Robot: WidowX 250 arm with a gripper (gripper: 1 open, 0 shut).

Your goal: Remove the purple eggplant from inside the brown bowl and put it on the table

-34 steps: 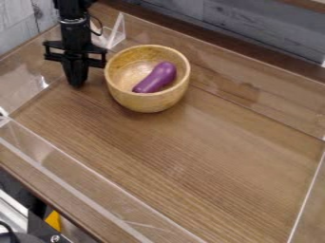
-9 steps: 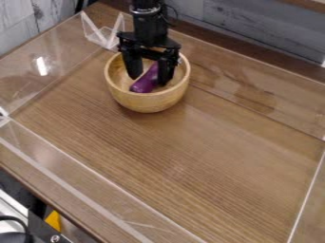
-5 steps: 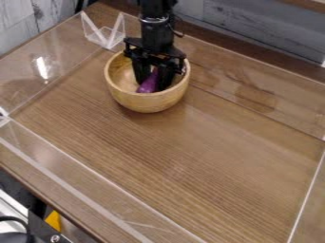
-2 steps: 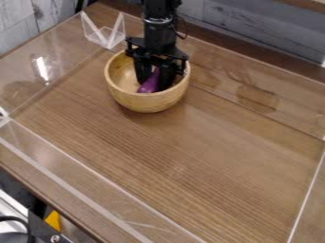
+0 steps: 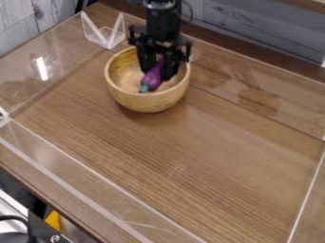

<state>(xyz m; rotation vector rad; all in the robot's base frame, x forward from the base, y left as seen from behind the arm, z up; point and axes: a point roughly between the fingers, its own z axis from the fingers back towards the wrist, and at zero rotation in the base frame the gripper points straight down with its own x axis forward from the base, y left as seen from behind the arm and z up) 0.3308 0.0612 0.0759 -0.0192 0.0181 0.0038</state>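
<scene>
The brown bowl (image 5: 128,100) stands at the back left of the table (image 5: 191,161). My black gripper (image 5: 156,73) points straight down over the bowl's right half. It is shut on the purple eggplant (image 5: 152,79), which shows between the fingers and hangs tilted, its lower end still below the bowl's rim. I cannot tell whether that end still touches the bowl's inside.
Clear plastic walls (image 5: 38,71) edge the tabletop on all sides. A folded piece of clear plastic (image 5: 102,30) stands behind the bowl at the back left. Wide wooden surface stretches in front of and to the right of the bowl.
The gripper went down into the bowl and shut on the eggplant. In the last half second it has risen a little, and the eggplant has come up with it.
</scene>
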